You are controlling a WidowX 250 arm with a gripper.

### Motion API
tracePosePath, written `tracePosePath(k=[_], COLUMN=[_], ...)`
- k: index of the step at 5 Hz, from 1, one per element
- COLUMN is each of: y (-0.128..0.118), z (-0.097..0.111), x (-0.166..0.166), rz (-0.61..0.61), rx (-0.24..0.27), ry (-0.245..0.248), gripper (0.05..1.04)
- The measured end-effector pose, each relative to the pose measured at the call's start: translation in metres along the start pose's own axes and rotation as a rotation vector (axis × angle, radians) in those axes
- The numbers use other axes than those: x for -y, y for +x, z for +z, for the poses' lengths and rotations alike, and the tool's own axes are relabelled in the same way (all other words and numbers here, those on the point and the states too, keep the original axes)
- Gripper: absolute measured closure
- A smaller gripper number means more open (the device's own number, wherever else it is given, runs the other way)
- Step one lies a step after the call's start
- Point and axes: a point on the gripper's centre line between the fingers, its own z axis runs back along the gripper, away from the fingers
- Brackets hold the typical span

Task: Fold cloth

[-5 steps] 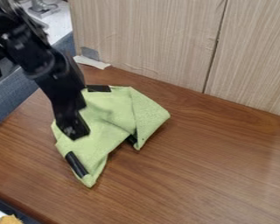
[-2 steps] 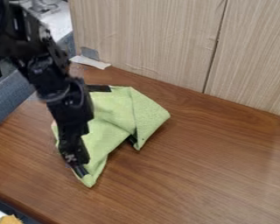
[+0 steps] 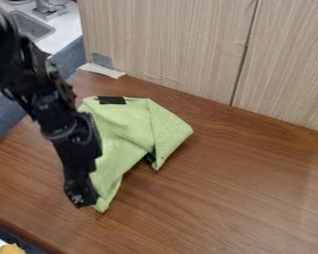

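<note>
On the left half of the brown wooden bench point(image 3: 241, 198), you have the green cloth point(image 3: 129, 131) lying rumpled and partly folded, with a flap across its right side and a pointed corner toward the near edge. You can see a black patch point(image 3: 112, 100) at its far edge. Your claw point(image 3: 83, 198) hangs at the near left of that pointed corner, the arm slanting in from the upper left across the cloth's left side. You can't tell whether it's open, closed or gripping the cloth. Behind the bench, you have a wood-grain panel point(image 3: 175, 44).
</note>
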Motion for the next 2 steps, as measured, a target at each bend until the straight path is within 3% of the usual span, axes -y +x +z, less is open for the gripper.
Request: tracePosePath(k=[1,2], y=[-0.0025,-0.0021], z=[-0.0165,-0.0172], x=[-0.0011,-0.0024], rz=[-0.001,-0.001], rx=[-0.029,-0.030], ry=[-0.006,0.003], gripper=[0.137,0.410])
